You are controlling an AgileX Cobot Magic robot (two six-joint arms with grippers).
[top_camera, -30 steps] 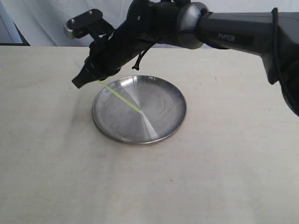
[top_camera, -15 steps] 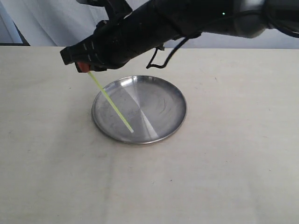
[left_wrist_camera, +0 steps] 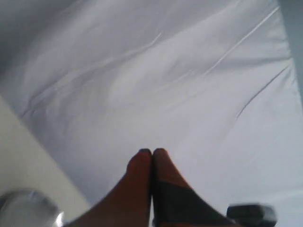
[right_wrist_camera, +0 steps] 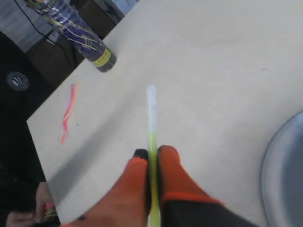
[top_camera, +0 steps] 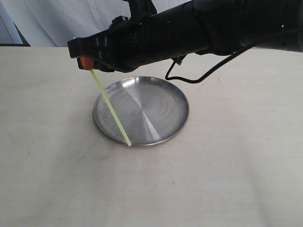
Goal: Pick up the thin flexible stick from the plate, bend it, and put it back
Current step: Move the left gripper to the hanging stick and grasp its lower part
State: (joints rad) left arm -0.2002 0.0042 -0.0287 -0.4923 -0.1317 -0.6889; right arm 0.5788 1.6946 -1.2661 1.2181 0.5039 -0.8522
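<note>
While aslant over the plate [top_camera: 163,101], stick [top_camera: 111,109] tight between right fingers [right_wrist_camera: 171,176]; left fingers [left_wrist_camera: 137,182] together.

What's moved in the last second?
The right gripper rose slightly, keeping hold of the thin flexible stick. The stick's free end swung from the middle of the plate to the rim nearest the exterior camera. The plate stayed put.

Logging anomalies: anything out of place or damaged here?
Nothing damaged. The right gripper pinches the thin flexible stick near one end; it hangs slanted, straight, lower tip near the plate rim.
</note>
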